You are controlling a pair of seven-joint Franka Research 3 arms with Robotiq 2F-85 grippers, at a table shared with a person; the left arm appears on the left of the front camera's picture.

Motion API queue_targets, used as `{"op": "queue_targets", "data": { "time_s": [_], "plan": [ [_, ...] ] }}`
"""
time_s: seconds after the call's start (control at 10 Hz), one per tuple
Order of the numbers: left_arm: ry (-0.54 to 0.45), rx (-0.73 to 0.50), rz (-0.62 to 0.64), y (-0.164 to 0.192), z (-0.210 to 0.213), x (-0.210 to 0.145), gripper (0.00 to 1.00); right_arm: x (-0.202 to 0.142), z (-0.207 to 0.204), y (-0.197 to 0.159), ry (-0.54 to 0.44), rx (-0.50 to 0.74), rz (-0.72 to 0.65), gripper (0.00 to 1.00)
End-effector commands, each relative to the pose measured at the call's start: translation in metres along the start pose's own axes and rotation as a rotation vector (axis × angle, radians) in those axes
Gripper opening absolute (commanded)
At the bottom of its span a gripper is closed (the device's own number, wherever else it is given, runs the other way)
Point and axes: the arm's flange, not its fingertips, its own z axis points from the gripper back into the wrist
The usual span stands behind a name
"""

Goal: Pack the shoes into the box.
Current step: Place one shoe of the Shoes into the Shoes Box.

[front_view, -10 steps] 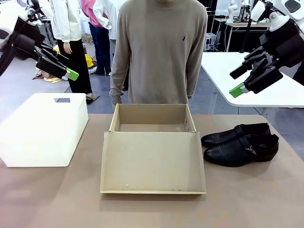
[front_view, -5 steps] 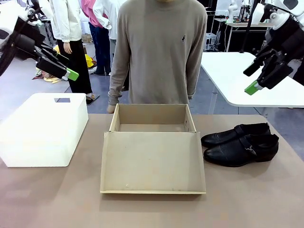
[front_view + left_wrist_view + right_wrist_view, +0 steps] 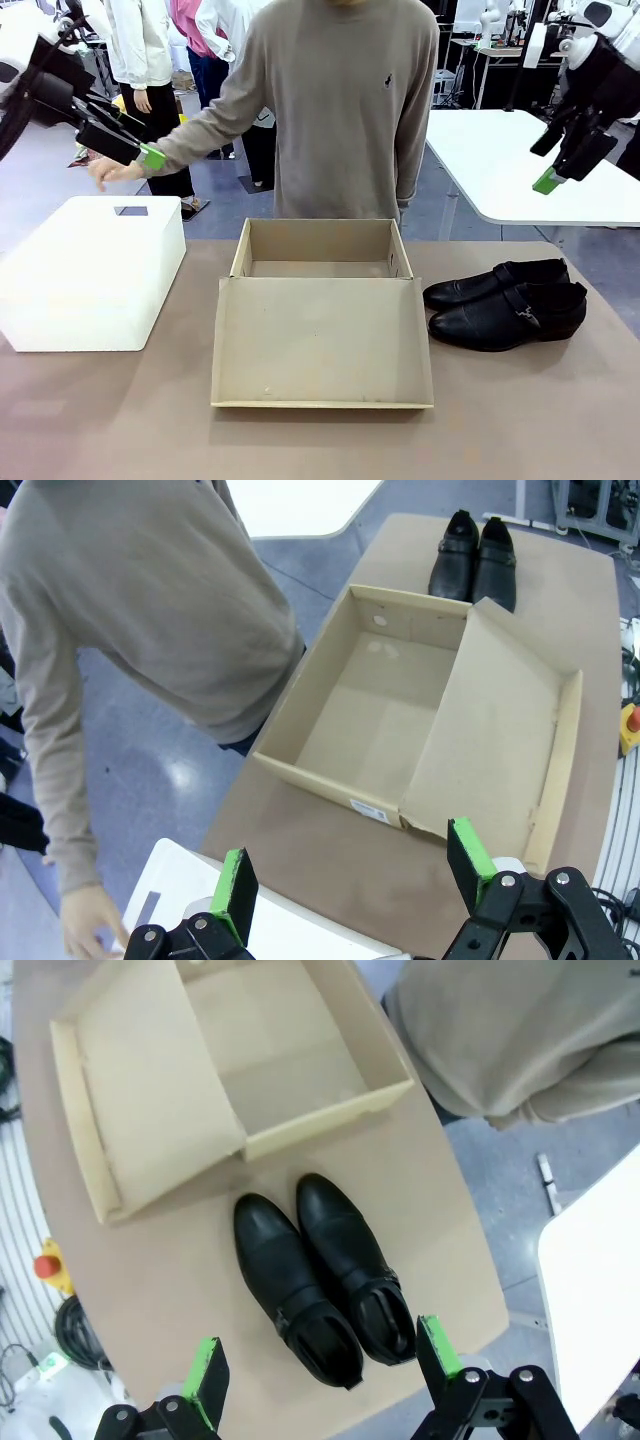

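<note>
The flap lid (image 3: 320, 340) of the box (image 3: 242, 255) is lying open and sloping down to the surface (image 3: 530, 420), on the near side of the box's empty tray. Just beside the box, on its right, the shoes (image 3: 505, 305) are sitting side by side, close against each other and soles down. Their toes are pointing at the box's right end wall and their heels away from it. Their long axis is running in line with the box's length, so I judge that carrying them over is going to need little turning.

The right tool (image 3: 321, 1355) is hanging high over the shoes on the box's right, jaws standing wide and holding nothing. In its wrist view the shoes are lying lengthwise ahead of its green pads (image 3: 207, 1365). The left tool (image 3: 353, 865) is hanging high on the box's left, over the white bin (image 3: 90, 270), jaws likewise wide and empty, with the whole box lying between it and the shoes. The right arm is therefore standing nearer for the pick.

Beyond the box a person is standing, one hand (image 3: 105, 172) reaching out to the box's left.
</note>
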Motion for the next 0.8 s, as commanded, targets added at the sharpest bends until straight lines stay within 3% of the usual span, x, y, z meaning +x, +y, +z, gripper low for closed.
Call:
{"op": "queue_targets", "data": {
  "time_s": [0.0,0.7],
  "plan": [
    [-0.010,-0.013,-0.009,0.0012,0.0001,-0.0011,1.00,0.0007,-0.0032,-0.0177,0.066,-0.037,0.025,1.00],
    [-0.010,-0.013,-0.009,0.0012,0.0001,-0.0011,1.00,-0.0021,-0.0085,-0.0138,0.047,-0.011,-0.001,1.00]
  ]
}}
